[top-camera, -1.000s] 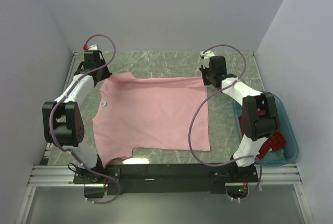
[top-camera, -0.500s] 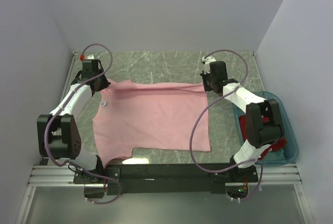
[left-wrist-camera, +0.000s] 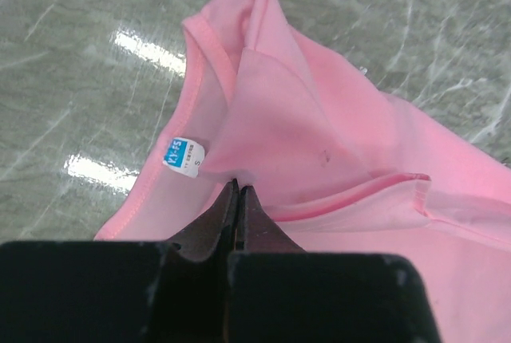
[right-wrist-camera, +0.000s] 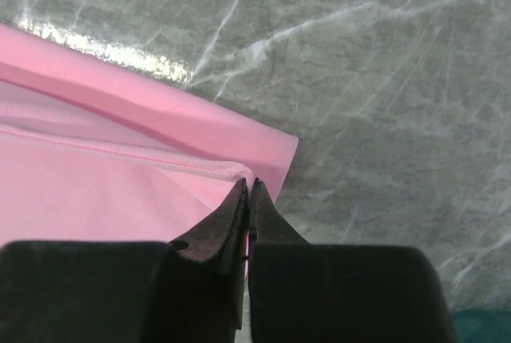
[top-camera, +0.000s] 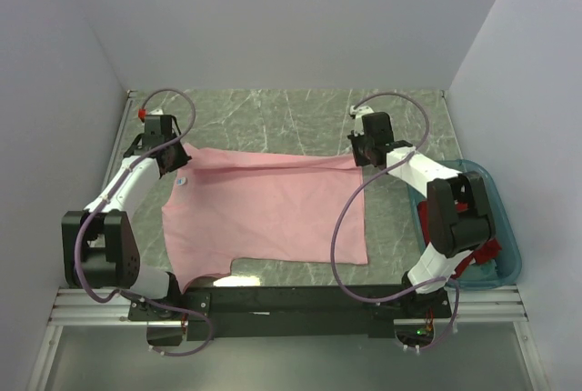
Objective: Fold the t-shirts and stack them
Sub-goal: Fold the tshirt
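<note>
Left gripper (left-wrist-camera: 238, 191), right gripper (right-wrist-camera: 248, 186) — arms outstretched — pinching pink t-shirt (top-camera: 264, 209).

We are seeing the pink t-shirt (top-camera: 264, 209) lying as soft matt cloth, the desk (top-camera: 300, 114) gleaming as glossy veined stone, the left gripper (left-wrist-camera: 239, 189) showing matt black, the teal tub (top-camera: 507, 236) looking like translucent plastic.

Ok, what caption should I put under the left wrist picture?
Left gripper, jaws shut, pinching the soft light pink t-shirt beside its blue-and-white size tag, above the grey-green marbled tabletop.
</note>
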### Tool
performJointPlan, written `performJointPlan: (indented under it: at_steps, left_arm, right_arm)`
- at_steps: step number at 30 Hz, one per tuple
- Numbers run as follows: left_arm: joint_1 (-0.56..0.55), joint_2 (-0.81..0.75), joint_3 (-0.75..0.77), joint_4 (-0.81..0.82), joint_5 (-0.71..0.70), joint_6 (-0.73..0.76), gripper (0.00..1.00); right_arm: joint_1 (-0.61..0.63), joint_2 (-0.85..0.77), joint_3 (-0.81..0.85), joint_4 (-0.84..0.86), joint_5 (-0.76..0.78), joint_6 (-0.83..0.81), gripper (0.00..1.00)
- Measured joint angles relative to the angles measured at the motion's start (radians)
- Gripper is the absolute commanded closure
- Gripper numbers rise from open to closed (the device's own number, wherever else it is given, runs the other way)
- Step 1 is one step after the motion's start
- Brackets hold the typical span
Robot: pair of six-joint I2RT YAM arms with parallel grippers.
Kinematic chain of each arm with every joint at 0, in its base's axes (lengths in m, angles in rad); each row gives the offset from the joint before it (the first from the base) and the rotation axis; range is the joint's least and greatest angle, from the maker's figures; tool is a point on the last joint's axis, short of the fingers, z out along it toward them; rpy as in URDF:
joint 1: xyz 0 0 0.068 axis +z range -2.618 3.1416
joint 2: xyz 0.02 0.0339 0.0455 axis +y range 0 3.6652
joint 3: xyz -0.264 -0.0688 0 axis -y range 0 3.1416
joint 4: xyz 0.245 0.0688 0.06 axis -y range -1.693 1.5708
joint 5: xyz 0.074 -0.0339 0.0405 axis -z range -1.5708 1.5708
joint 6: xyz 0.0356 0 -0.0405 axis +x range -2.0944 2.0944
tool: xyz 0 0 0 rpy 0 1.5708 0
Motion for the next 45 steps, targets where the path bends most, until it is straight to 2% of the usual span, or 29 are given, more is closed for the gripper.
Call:
performJointPlan:
  at_steps: [24, 36, 42, 45]
  left_arm:
    - [0.0, -0.005, 0.008, -0.068, -0.023, 0.006, 0.99]
    - [0.0, -0.025, -0.124, -0.059, -0.018, -0.019, 0.99]
    - [0.0, -0.061, -0.166, -0.053, -0.019, -0.035, 0.99]
    - [0.0, -0.086, -0.185, -0.049, -0.019, -0.05, 0.99]
  right_arm:
    - [0.018, 0.031, 0.0, -0.079, 0.011, 0.004, 1.0]
    - [0.04, 0.063, -0.022, -0.097, 0.019, 0.013, 0.98]
    - [0.051, 0.063, -0.034, -0.105, 0.023, 0.02, 0.93]
    - [0.054, 0.063, -0.036, -0.104, 0.023, 0.03, 0.83]
